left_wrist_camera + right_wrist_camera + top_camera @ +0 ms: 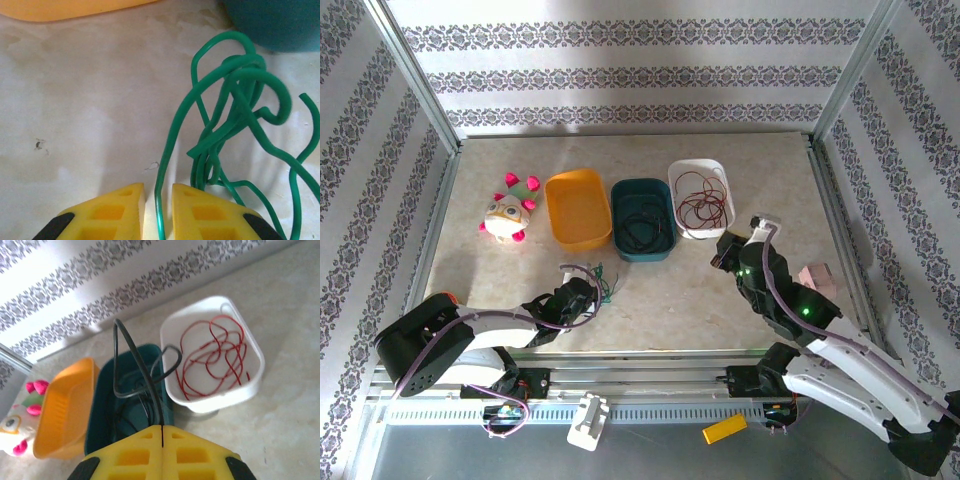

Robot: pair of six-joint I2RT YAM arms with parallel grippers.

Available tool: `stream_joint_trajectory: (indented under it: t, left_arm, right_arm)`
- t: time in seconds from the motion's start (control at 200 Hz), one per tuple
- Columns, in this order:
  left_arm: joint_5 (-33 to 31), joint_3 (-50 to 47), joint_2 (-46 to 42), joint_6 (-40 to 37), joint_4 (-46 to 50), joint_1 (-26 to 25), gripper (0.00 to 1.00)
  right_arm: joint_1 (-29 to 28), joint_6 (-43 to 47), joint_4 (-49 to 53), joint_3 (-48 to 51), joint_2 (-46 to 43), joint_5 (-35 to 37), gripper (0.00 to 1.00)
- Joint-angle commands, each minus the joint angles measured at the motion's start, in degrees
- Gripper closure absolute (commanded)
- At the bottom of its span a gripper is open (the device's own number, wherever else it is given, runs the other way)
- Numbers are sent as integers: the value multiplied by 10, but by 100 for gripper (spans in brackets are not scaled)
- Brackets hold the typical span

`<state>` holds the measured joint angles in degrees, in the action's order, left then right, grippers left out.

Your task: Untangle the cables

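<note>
Orange tray [578, 208]: left of the three in the row across the middle of the table [720, 310]; its floor shows bare orange.
Teal tray [642, 218]: middle of the row, just right of the orange one; dark loops of the black cable [145, 372] lie in it.
White tray [701, 197]: right end of the row, close against the teal tray; the red cable [215, 355] lies coiled loosely on its floor, all inside the rim.
Green cable [243, 75]: on the table near of the orange and teal trays, in a knotted bunch of loops with loose ends trailing right.
Left gripper [158, 200]: low over the table at the near left, fingers a little apart; one green strand runs through the gap, and neither pad visibly presses it.
Right gripper [162, 435]: near of the white tray, fingers pressed together on the black cable, which rises from the seam, bends and drops into the teal tray.
Plush toy [508, 213]: just left of the orange tray.
Pink object [817, 277]: near the right edge, beside the right arm.
Edges: metal frame rails run along the left, right and far sides, with patterned walls behind them.
Open room: bare tabletop between the two grippers in the near middle, and a strip far of the trays.
</note>
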<state>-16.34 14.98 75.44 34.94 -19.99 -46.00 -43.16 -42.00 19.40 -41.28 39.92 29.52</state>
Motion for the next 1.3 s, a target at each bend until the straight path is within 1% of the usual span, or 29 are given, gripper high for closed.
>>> stream_joint_trajectory:
  t: [0.0,0.105,0.185,0.28,0.34,0.42,0.44,0.47,0.49,0.51,0.54,0.635,0.705,0.775,0.855,0.905,1.014,1.069,1.139,1.294]
  left_arm:
    - [-8,7,0,7,-12,10,78]
    - [-17,10,-12,14,-1,10,76]
    - [-30,13,-28,26,18,10,67]
    - [-54,18,-56,43,54,11,67]
    - [-67,17,-77,51,72,10,66]
    - [-80,13,-107,55,90,11,60]
    - [-82,12,-114,54,93,11,59]
    - [-84,10,-125,53,97,10,57]
    - [-85,9,-131,51,100,11,55]
    - [-87,8,-139,50,104,11,54]
    - [-89,8,-149,50,111,11,51]
    - [-96,8,-182,57,137,11,43]
    - [-98,4,-203,62,143,11,37]
    - [-98,-1,-220,67,145,13,32]
    - [-86,-1,-228,68,146,19,30]
    - [-67,2,-227,71,146,28,28]
    - [29,3,-212,81,118,75,25]
    - [66,4,-197,94,105,99,25]
    - [96,6,-176,99,89,122,25]
    - [121,20,-125,83,71,141,26]
  right_arm:
    - [20,64,-65,-44,40,-41,100]
    - [50,71,-93,-80,109,-113,100]
    - [67,70,-109,-106,171,-160,100]
    - [81,58,-116,-130,244,-206,100]
    - [92,47,-130,-140,295,-248,100]
    - [104,31,-139,-156,367,-295,100]
    - [107,29,-137,-162,385,-308,96]
    - [109,24,-129,-173,412,-320,86]
    - [109,22,-122,-180,427,-327,76]
    - [109,21,-113,-188,442,-334,68]
    - [109,20,-100,-199,461,-344,62]
    - [102,9,-81,-204,486,-347,55]
    - [91,6,-83,-190,479,-337,53]
    - [79,9,-80,-173,463,-325,53]
    - [58,21,-80,-154,441,-328,52]
    - [41,36,-79,-145,430,-337,52]
    - [-3,59,-80,-124,423,-382,52]
    - [-26,67,-82,-117,431,-402,53]
    - [-52,76,-91,-110,446,-430,53]
    - [-88,82,-108,-130,504,-481,54]
